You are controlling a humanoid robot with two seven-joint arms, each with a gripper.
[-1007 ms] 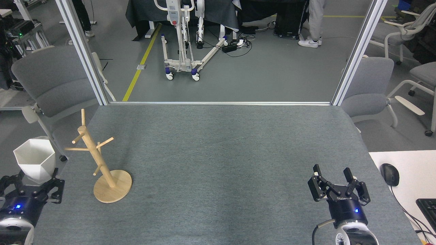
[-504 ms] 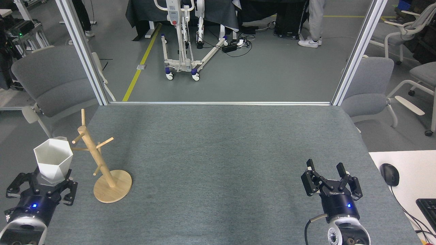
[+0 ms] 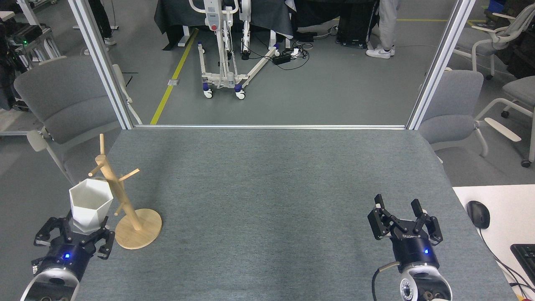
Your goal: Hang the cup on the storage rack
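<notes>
- Left gripper [image 3: 79,235], lower left of the frame: black fingers closed around the base of the cup [image 3: 90,204], which it holds upright with the rim uppermost; a blue light shows on the gripper body
- Change from the earlier frames: the left gripper and cup have shifted rightward, from the far left edge one second ago to a place just beside the storage rack [image 3: 121,196]; the right gripper [image 3: 402,218] has moved slightly left and upward in the frame; the rack has not moved
- Cup relative to gripper: the white hexagonal cup sits directly above the left gripper, its faceted sides tapering down between the fingers; its right edge overlaps the rack's post in this view, and whether the two touch cannot be told
- Cup interior: the open mouth faces the camera and shows only white walls
- Storage rack: wooden post leaning toward the upper left of the frame, round base flat on the grey table [image 3: 267,200] at lower left; no peg carries the cup
- Right gripper, lower right of the frame: fingers spread apart, holding nothing, well apart from cup and rack
- Lower right corner: a black mouse [image 3: 478,214] lies on a white desk [image 3: 501,209]
</notes>
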